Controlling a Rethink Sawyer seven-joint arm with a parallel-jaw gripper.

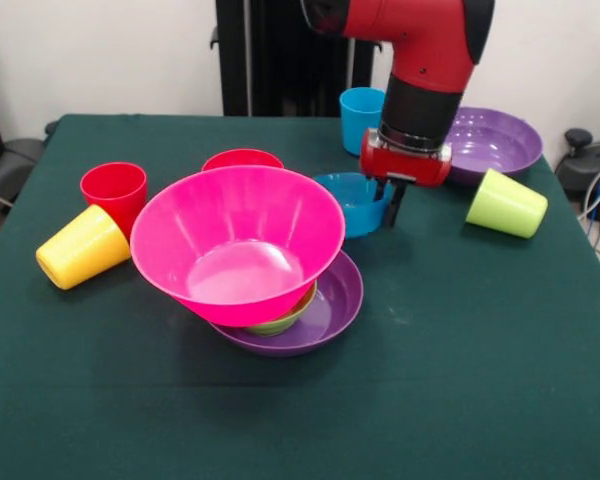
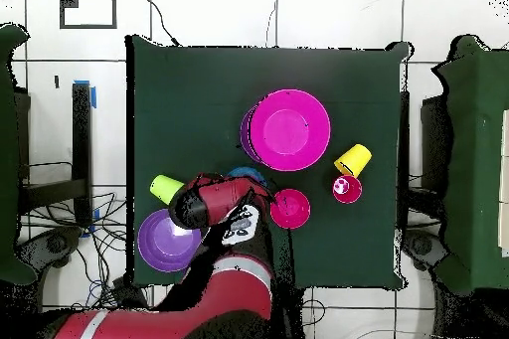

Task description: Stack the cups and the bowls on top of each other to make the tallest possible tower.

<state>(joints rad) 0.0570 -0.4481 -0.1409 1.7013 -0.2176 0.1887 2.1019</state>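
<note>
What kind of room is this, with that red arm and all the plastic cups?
Probably a robotics lab or test room: a red robot arm works over a green-covered table of toy-like cups and bowls, with loose cables on a tiled floor.

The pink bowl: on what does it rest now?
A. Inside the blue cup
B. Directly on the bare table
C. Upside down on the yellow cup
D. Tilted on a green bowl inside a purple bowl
D: the pink bowl leans on a green bowl that lies in a purple bowl, not on the table itself.
</note>
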